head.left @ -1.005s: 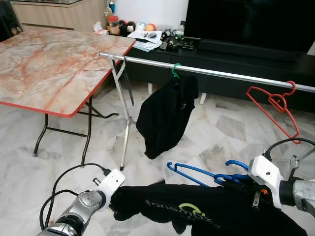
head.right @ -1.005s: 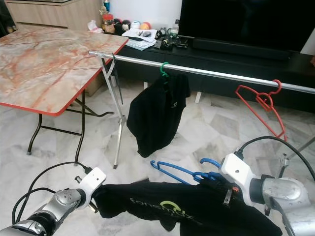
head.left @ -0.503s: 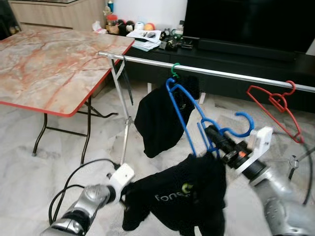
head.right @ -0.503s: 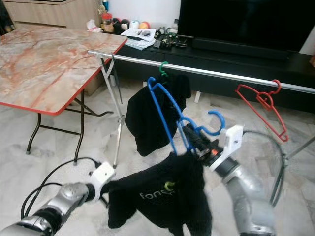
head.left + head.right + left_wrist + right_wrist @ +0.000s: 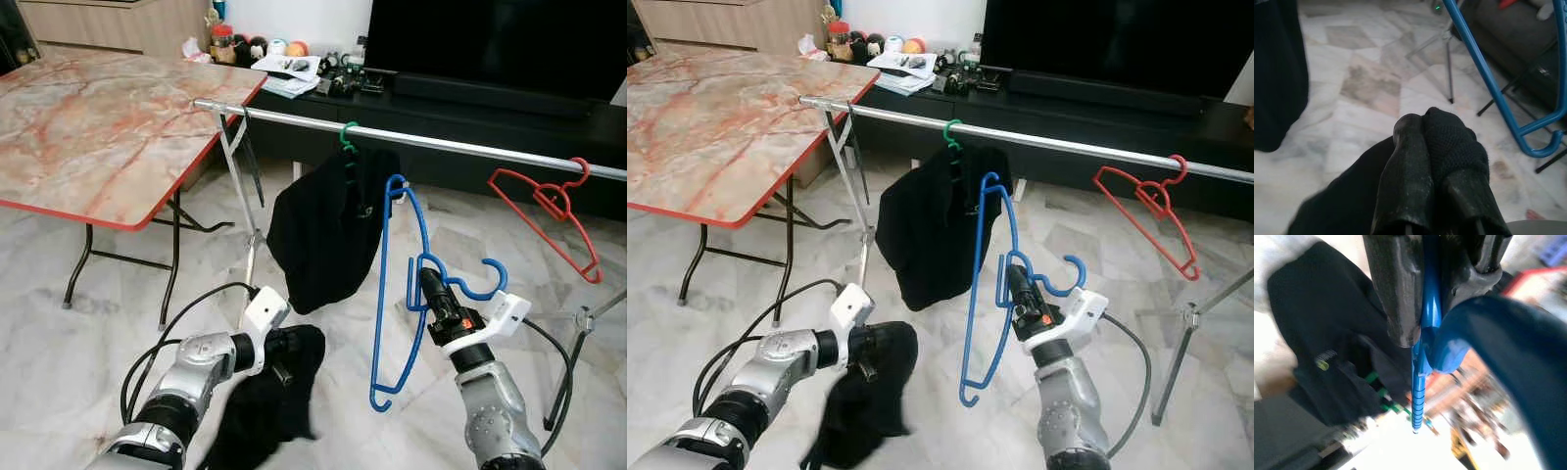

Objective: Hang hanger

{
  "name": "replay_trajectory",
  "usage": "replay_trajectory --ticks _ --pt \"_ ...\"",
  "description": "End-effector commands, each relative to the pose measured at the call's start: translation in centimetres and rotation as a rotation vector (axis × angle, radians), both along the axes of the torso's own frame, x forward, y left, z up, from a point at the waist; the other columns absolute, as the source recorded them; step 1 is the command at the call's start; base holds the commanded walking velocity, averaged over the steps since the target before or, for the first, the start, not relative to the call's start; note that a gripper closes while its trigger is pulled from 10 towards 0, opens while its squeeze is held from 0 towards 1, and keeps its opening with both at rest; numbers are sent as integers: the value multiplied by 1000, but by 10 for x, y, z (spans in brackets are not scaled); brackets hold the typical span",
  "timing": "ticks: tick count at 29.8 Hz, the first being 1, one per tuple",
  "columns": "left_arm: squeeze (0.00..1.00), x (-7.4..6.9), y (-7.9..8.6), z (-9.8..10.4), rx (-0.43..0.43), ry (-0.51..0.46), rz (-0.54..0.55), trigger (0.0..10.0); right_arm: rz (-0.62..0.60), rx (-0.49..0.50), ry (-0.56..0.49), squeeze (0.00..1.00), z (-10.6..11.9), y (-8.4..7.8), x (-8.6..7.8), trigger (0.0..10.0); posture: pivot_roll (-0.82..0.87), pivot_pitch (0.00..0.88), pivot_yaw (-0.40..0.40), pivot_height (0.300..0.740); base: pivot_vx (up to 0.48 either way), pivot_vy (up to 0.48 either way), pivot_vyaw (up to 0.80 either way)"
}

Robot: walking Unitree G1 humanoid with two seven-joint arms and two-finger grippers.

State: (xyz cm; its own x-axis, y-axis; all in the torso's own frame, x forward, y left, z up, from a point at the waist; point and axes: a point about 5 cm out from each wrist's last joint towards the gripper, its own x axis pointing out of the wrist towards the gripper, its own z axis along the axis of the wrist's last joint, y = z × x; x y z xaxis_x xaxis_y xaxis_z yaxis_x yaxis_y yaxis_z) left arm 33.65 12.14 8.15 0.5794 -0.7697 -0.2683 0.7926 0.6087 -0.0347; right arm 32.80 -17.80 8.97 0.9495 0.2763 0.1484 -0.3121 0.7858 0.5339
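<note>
Not hung yet: right pincer (image 5: 431,285) clamped on the bare blue plastic hanger (image 5: 390,294), held below the silver metal rail (image 5: 441,145) at 12 o'clock; left pincer (image 5: 281,354) clamped on black cloth garment (image 5: 265,401) at 8 o'clock.

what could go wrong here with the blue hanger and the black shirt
The blue hanger is bare: the black shirt dangles from the left claw toward the floor, so the hanger may go up on the rail empty.

The right claw pinches the hanger near its hook, frame hanging slanted; it could swing into the hung black garment beside it.
</note>
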Motion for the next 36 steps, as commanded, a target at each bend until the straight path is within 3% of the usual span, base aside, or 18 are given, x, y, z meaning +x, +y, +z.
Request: replay_trajectory --ticks 1,2,5,6,7,8,11,12,16,18,20,23,26,30,32,36 --pt "0 -1 6 -4 41 -4 25 0 -24 -78 61 0 -7 -1 2 10000 18 86 -44 740 0 0 0" --pt "0 2 20 -12 105 -11 186 0 -60 -265 237 0 -32 -6 -2 10000 16 85 -43 740 0 0 0" --pt "0 2 29 -15 140 -39 274 0 -112 -325 333 0 -49 -14 -10 10000 11 85 -44 740 0 0 0" --pt "0 1 36 -16 127 -60 364 2784 -171 -345 392 0 -61 -23 -19 10000 15 90 -43 740 0 0 0" --pt "0 1 36 -16 127 -60 364 2784 -171 -345 392 0 -61 -23 -19 10000 15 90 -43 740 0 0 0" --pt "0 0 43 -15 90 -84 457 10000 -230 -321 483 0 -78 -31 -32 10000 20 89 -41 740 0 0 0" --pt "0 -4 50 -13 7 -124 565 10000 -293 -362 608 0 -101 -41 -55 10000 21 91 -34 740 0 0 0" --pt "0 -4 50 -13 7 -124 565 10000 -293 -362 608 0 -101 -41 -55 10000 21 91 -34 740 0 0 0" --pt "0 -12 60 -12 -24 -187 657 10000 -324 -461 765 0 -131 -49 -92 10000 25 88 -28 740 0 0 0" --pt "0 -16 68 -7 -59 -216 735 10000 -317 -541 823 0 -142 -52 -108 10000 33 84 -23 740 0 0 0" --pt "0 -18 71 -5 -71 -222 753 10000 -313 -556 838 0 -145 -53 -114 10000 36 83 -19 740 0 0 0" --pt "0 -24 80 -4 -48 -234 800 10000 -245 -642 912 0 -160 -53 -139 10000 35 74 3 740 0 0 0" --pt "0 -27 82 -3 -40 -239 801 10000 -148 -775 925 0 -166 -50 -151 10000 34 69 12 740 0 0 0" --pt "0 -34 86 -2 -36 -248 826 10000 -62 -821 926 0 -173 -42 -164 10000 29 60 29 740 0 0 0" --pt "0 -40 88 -1 -33 -248 847 10000 23 -890 907 0 -176 -35 -168 10000 27 55 32 740 0 0 0" --pt "0 -48 89 -7 -51 -212 870 10000 -51 -780 933 0 -177 -31 -168 10000 29 46 28 740 0 0 0"
